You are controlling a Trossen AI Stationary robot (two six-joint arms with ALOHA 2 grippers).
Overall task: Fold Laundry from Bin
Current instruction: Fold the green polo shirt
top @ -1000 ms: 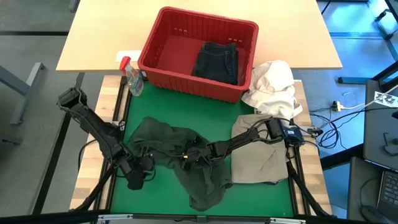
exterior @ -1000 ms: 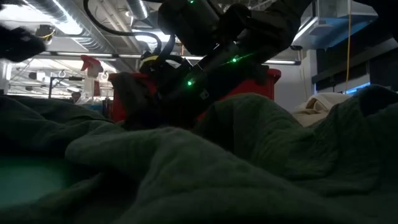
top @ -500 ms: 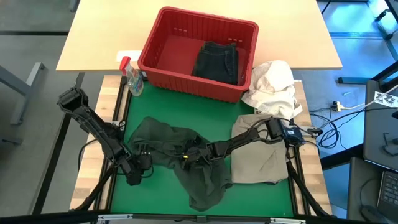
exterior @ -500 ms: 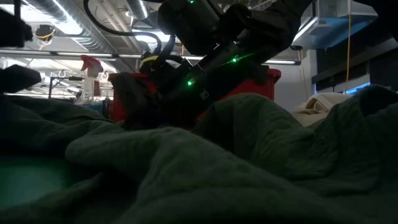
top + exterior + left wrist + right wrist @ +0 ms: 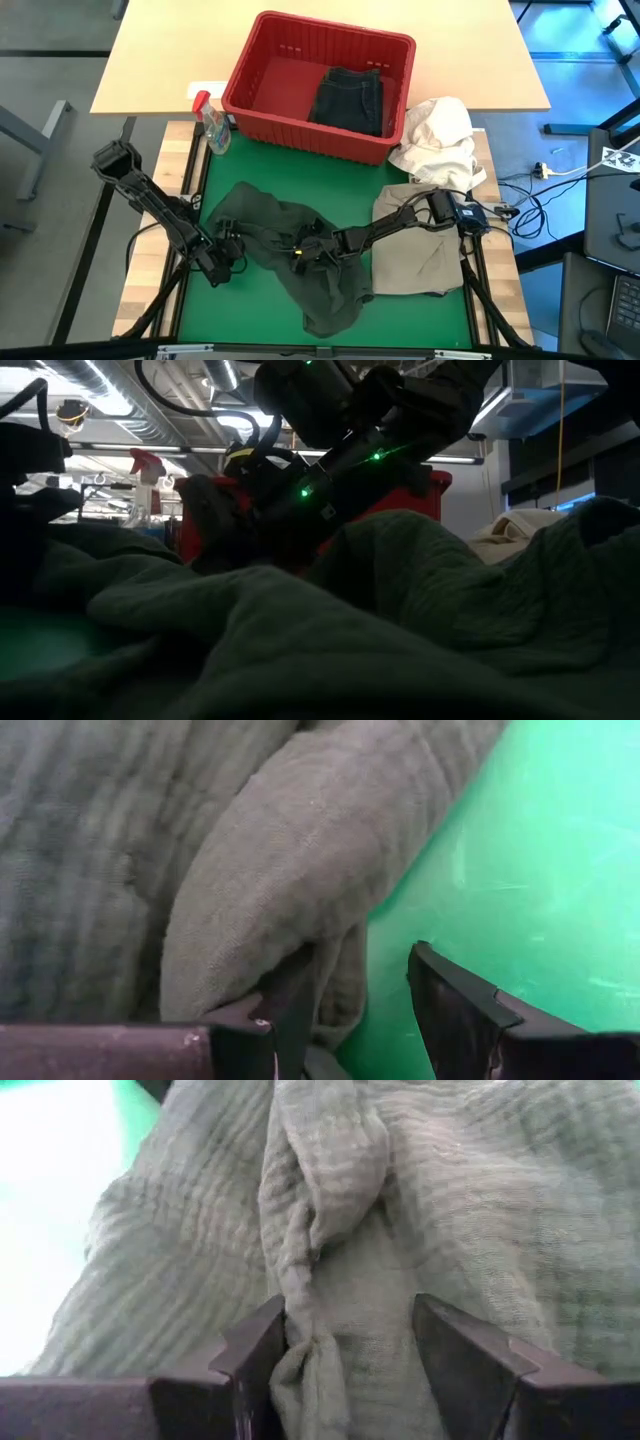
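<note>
A dark olive garment (image 5: 265, 225) lies crumpled on the green mat (image 5: 250, 170). My left gripper (image 5: 222, 262) is low at its left edge, open, with the rolled edge (image 5: 300, 870) reaching between the fingers. My right gripper (image 5: 305, 250) rests on the garment's middle, open, its fingers on either side of a bunched ridge of cloth (image 5: 320, 1250). The red bin (image 5: 300, 135) stands at the far side with a dark garment (image 5: 350, 98) inside. A khaki garment (image 5: 415, 255) lies flat on the right. My left gripper comes slanting down from the table's left. One finger (image 5: 285, 1010) lies against the garment's rolled left edge (image 5: 335, 980), and the other finger (image 5: 450, 1005) stands over bare mat. My right gripper's fingers (image 5: 255, 1360) rest on the garment from above, slanting, and the ridge's lower end (image 5: 305, 1365) leans on one finger.
A white cloth bundle (image 5: 440, 140) sits at the right beside the bin, above the khaki garment. A spray bottle with a red top (image 5: 212, 125) stands left of the bin. In the low view the garment (image 5: 350, 630) fills the foreground below the right arm (image 5: 340, 430).
My left gripper has come down and toward the table's far edge, tipping steeper, and reached the olive garment's left edge. Its fingers have kept the same gap. The right gripper has kept still.
</note>
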